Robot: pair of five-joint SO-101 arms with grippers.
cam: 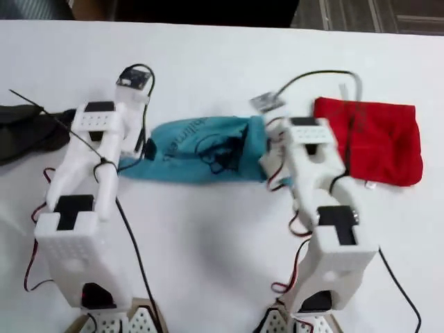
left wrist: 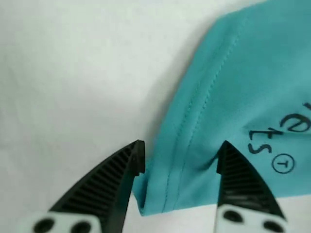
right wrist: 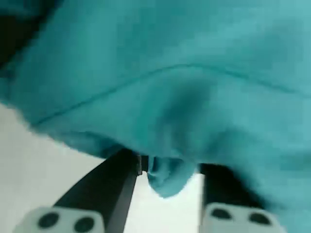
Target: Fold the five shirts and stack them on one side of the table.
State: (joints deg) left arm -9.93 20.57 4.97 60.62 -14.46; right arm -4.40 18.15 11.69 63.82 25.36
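Note:
A teal shirt (cam: 201, 149) with dark print lies folded into a long band between my two arms. My left gripper (left wrist: 182, 155) is open at the shirt's left end, its fingers either side of the hemmed corner (left wrist: 160, 194). In the high view the left gripper (cam: 143, 148) sits low over that end. At the shirt's other end my right gripper (right wrist: 170, 170) is open, with a small bunch of teal cloth (right wrist: 167, 182) between its fingers; it shows in the high view as the right gripper (cam: 270, 154). A folded red shirt (cam: 378, 139) lies just right of the right arm.
A dark shirt (cam: 28, 128) lies crumpled at the table's left edge. Loose cables (cam: 312, 76) hang on and beside the arms. Bare table lies in front of the teal shirt, between the two arm bases.

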